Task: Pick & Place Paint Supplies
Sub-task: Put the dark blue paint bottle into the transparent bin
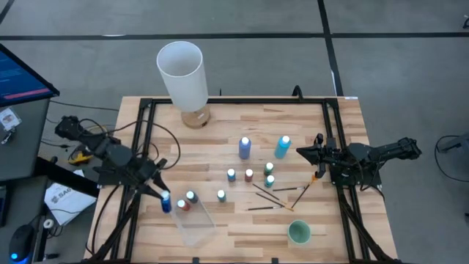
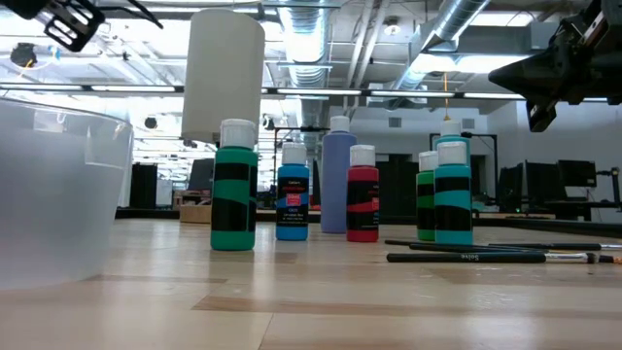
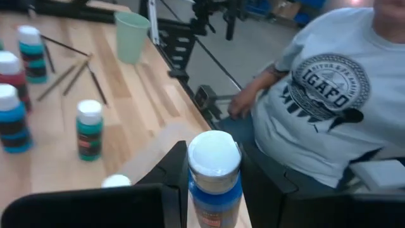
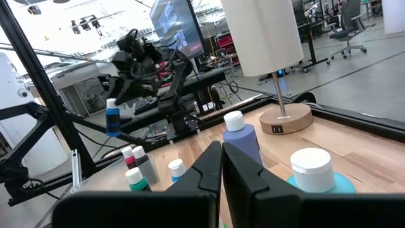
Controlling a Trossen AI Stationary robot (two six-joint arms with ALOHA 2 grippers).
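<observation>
My left gripper [image 1: 163, 198] is shut on a small blue white-capped bottle [image 3: 215, 180], just left of a clear container [image 1: 196, 222]. A red and a teal bottle [image 1: 187, 202] stand at the container's far-left corner. Two taller blue bottles [image 1: 244, 148] [image 1: 283, 147] stand upright mid-table, with several small bottles [image 1: 249, 176] upright nearer. Thin dark brushes [image 1: 271, 196] lie flat beside them. My right gripper [image 1: 302, 152] is shut and hovers right of the tall bottles, its fingers closed together [image 4: 221, 166]. My left gripper pinches the blue bottle by its white cap [image 3: 214, 190] between its two fingers [image 3: 168, 180]. It comes slanting down from the table's left. The bottle stands upright in the hold, lifted clear of the table [image 4: 112, 120].
A tall white cylinder on a wooden base [image 1: 182, 73] stands at the far edge. A small green cup [image 1: 299, 232] sits near the near right corner. A black frame [image 1: 333, 139] rims the table. A person in a grey T-shirt [image 3: 329, 95] sits beyond the table edge.
</observation>
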